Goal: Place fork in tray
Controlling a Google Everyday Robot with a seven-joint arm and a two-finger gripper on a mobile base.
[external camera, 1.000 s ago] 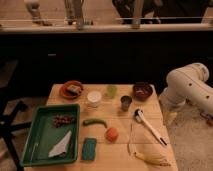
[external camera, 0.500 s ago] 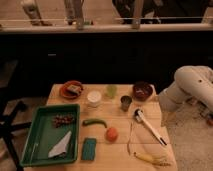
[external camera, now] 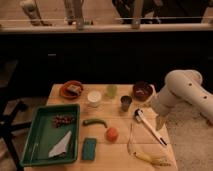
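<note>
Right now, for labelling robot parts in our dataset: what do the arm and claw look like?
The arm is off-white, made of fat, rounded, smooth segments with small dark dots along the forearm; no loose cables show. The claw, equally pale, tapers narrow above the right edge of the table.

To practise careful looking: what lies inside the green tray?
Inside the green tray: a dark cluster and white paper. Whatever the paper covers is hidden. The gripper hangs at the right edge of the table.
</note>
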